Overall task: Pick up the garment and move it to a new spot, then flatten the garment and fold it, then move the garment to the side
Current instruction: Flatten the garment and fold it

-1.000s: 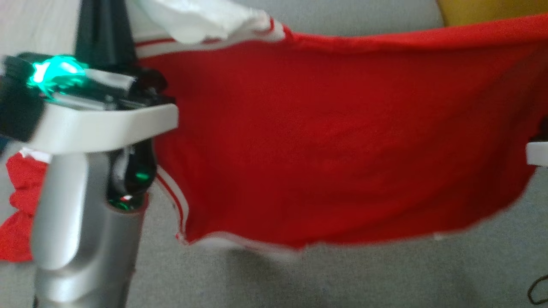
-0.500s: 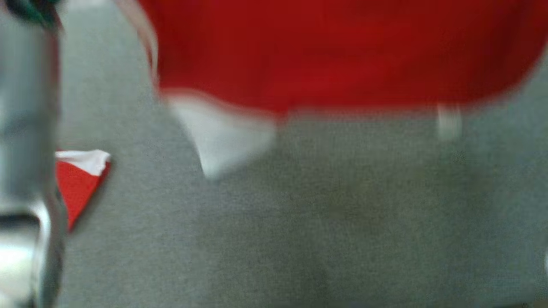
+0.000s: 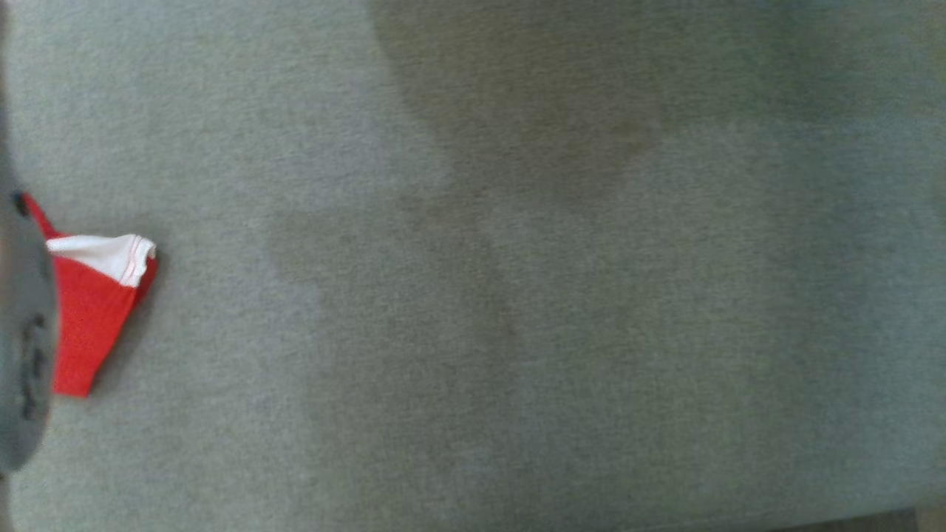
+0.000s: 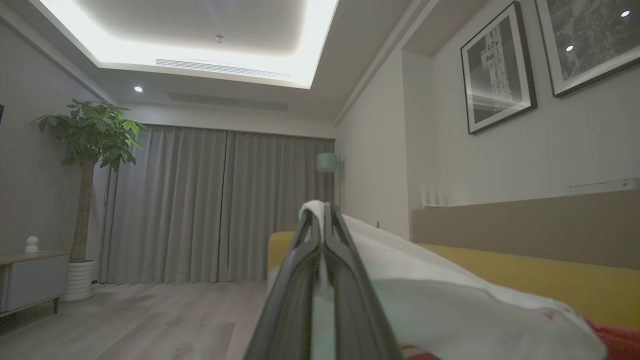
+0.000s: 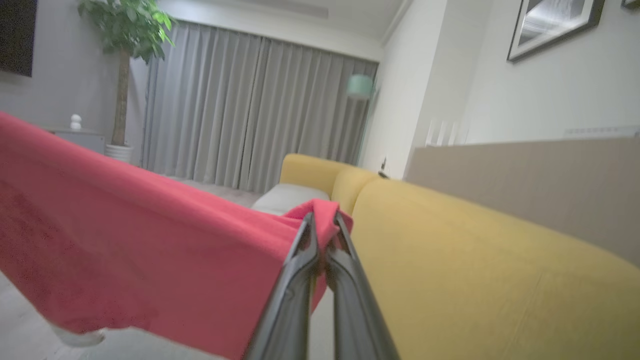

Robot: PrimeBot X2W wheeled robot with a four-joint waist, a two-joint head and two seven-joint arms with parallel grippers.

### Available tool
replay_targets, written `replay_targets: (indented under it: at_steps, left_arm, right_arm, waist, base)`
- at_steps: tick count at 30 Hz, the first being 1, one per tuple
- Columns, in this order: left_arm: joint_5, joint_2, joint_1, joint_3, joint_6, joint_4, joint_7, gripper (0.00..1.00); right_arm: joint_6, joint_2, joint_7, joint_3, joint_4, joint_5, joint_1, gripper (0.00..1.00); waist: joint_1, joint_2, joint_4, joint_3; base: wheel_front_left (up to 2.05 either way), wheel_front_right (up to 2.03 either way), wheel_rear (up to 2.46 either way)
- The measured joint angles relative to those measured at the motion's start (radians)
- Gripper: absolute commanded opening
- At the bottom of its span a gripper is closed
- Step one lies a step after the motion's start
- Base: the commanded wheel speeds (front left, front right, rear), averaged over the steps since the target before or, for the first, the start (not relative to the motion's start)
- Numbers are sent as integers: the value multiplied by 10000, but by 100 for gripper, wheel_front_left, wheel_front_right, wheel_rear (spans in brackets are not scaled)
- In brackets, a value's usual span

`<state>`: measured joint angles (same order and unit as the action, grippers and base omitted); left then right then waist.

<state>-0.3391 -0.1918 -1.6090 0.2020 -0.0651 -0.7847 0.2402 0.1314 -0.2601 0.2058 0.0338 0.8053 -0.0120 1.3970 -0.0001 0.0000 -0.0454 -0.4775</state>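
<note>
Grey curtains (image 4: pixel 220 205) cover the far wall from the ceiling down to a pale wooden floor (image 4: pixel 150 320). A leafy potted tree (image 4: pixel 90 135) stands beside a low cabinet (image 4: pixel 30 280). A lit recess (image 4: pixel 200 30) glows in the ceiling. Framed pictures (image 4: pixel 497 70) hang above a yellow sofa (image 5: pixel 475 270). The head view looks down on plain grey fabric (image 3: pixel 517 295).

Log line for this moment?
stage: garment lifted | left gripper: shut on garment | right gripper: shut on garment | garment: stretched between grippers
</note>
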Motion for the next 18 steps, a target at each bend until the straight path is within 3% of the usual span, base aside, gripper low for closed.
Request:
replay_targets:
  at_steps: [4,8,13,18]
  left_arm:
    - [113,230,904,435,-251,-474,113,0]
    - [330,272,2964,911,-370,-826,121,0]
    - [508,270,5343,1375,-412,-694,121,0]
    - [500,176,7182,2261,-594,-514,-15,0]
  right_arm:
    - [0,-132,240,349,1041,-58,-529,0]
    - [0,-284,230,1101,2171,88,-1816,0]
    - [2,-669,-332,2583,3294,775,-3163,0]
    - [2,-1158,-932,4184,3467,2021,-4212,0]
  waist:
    - [3,0,221,-67]
    - [0,0,360,186]
    - [-2,0,539,700]
    - [-2,0,731,1364]
  base:
    - [0,0,0]
    - [0,0,0]
    - [0,0,0]
    - [0,0,0]
